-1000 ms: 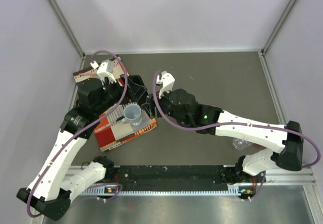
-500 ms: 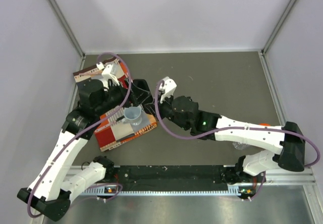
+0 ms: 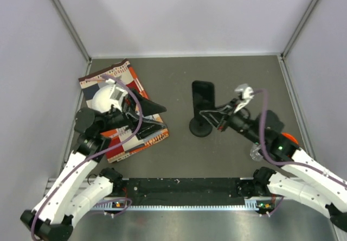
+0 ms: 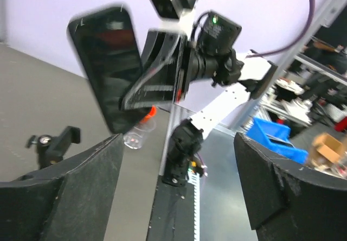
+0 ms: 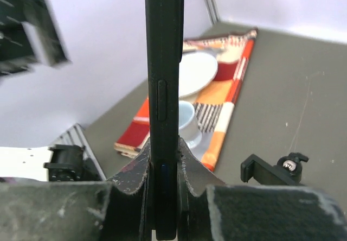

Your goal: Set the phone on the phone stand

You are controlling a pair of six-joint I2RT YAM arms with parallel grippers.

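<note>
Pale walls are seen around a dark grey table (image 3: 244, 78). Well to the left of the phone stand (image 3: 200, 128), an orange-checked cloth (image 3: 122, 81) is spread out. The left gripper (image 4: 178, 154) is held over it, fingers spread wide, nothing between them. The phone (image 3: 203, 95) is pinched near its lower end by the right gripper (image 3: 218, 115), fingers pressed tight on both faces. It is held upright in the air just above the stand, apart from the clamp bracket (image 5: 274, 167). A white plate (image 5: 195, 73) and a small cup (image 5: 184, 116) are seen on the cloth, well left of the stand.
</note>
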